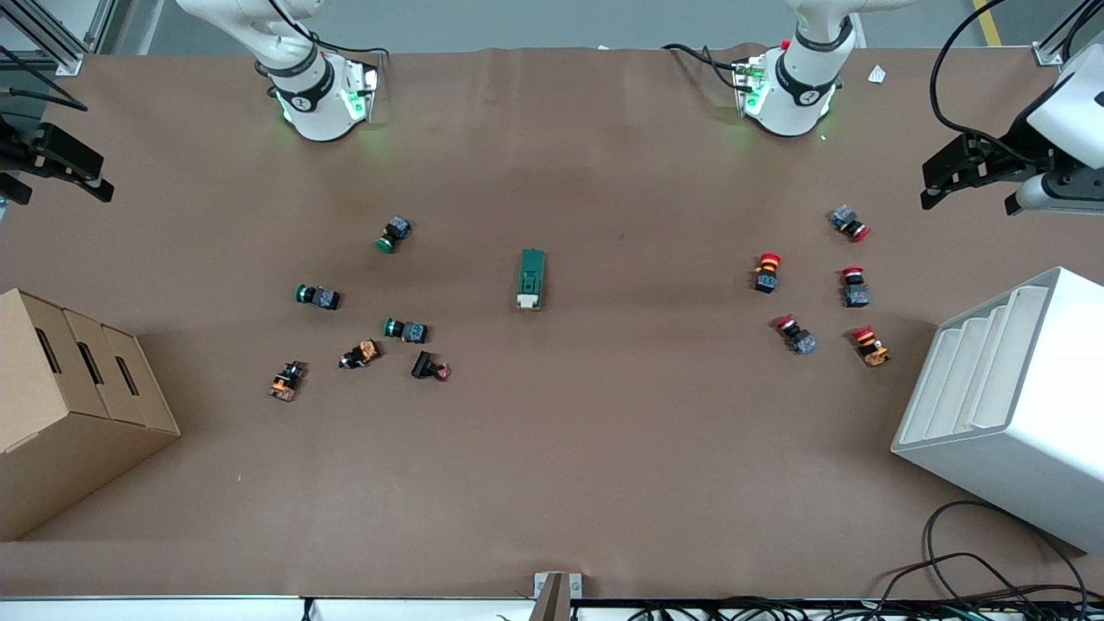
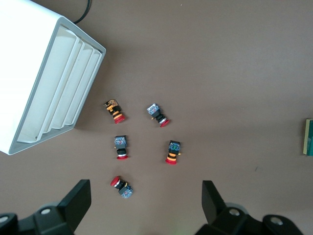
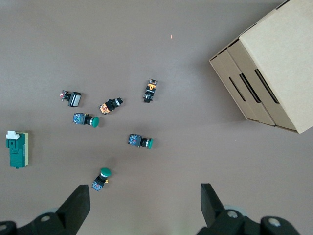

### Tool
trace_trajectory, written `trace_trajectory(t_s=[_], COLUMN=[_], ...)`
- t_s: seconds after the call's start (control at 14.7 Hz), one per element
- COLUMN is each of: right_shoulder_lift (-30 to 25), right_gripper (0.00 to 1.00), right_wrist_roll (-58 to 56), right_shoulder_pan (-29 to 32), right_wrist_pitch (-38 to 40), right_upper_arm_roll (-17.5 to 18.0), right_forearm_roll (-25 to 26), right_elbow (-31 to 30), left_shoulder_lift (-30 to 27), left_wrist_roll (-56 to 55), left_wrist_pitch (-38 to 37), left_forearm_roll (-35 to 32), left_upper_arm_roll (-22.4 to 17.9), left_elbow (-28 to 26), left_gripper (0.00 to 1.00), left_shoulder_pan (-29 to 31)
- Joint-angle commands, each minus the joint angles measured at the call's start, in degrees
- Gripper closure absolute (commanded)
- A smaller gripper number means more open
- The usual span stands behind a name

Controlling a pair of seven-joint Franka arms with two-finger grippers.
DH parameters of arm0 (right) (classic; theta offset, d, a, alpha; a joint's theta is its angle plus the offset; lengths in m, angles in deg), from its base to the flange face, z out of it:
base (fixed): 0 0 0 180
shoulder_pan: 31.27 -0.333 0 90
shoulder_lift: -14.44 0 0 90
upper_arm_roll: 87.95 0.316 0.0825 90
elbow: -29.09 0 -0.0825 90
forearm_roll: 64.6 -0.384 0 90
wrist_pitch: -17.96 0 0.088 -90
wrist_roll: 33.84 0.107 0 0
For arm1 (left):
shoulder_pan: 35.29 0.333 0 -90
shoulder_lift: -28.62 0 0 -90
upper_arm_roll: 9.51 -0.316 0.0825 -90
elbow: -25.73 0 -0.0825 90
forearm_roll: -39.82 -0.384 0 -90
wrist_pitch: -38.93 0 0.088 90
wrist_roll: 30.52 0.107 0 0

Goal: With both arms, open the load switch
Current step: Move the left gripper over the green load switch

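While both arms are waiting raised at the two ends of the brown worktop (image 1: 552,483), the load switch (image 1: 530,279) is lying alone near the middle of it, touched by neither claw. Its long axis is running from the robots' bases toward the front camera, with the white tab pointing at the front camera and the dark green body pointing toward the bases. The left claw (image 1: 944,177) is hanging over the left arm's end of the worktop with its fingers spread wide and holding nothing; the right claw (image 1: 65,164) is hanging over the right arm's end, its fingers likewise apart and bare. The left wrist view is catching only a sliver of the switch at the picture's edge, while the right wrist view is showing it whole, tab and cream side strip included. The red push buttons (image 1: 815,293) are clustering toward the left arm's end, near the white slotted rack (image 1: 1018,405), whose ribbed inside is showing more fully in the left wrist view. The green push buttons (image 1: 362,302) and some orange and black parts are scattering toward the right arm's end, near the cardboard box (image 1: 78,405).
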Motion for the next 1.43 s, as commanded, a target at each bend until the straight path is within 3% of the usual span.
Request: trace_trajectory(t_s=[0.0,0.34,0.54,0.88,1.09,1.36], right_shoulder_lift=[0.6,0.7,0.7,0.8,0.7,0.6], right_gripper=[0.0,0.0,0.0,0.0,0.0,0.0], right_wrist_roll=[-0.4,-0.4,-0.4,-0.4,-0.4,0.2], right_shoulder_pan=[0.1,0.1,0.3,0.7,1.1,1.6], right_wrist_pitch=[0.8,0.6,0.6,0.4,0.5,0.7], right_upper_arm_roll=[0.3,0.3,0.3,0.2,0.2,0.1], right_forearm_roll=[0.2,0.2,0.2,0.3,0.3,0.3], right_elbow=[1.4,1.3,1.3,0.9,1.4,1.4], left_shoulder_lift=[-0.3,0.9,2.4,7.1,11.9,17.8], left_wrist_roll=[0.9,0.3,-1.9,-26.4,-36.8,-51.9], left_wrist_pitch=[-0.9,-0.8,2.0,10.1,16.4,22.2], left_forearm_roll=[0.7,0.9,0.7,0.2,-0.7,-7.2], left_upper_arm_roll=[0.3,0.6,3.1,9.7,10.2,10.2], left_elbow=[0.4,0.6,-0.1,-3.7,-4.0,-3.8], left_gripper=[0.0,0.0,0.0,0.0,0.0,0.0], left_shoulder_pan=[0.3,-0.7,-4.6,-14.2,-21.8,-31.0])
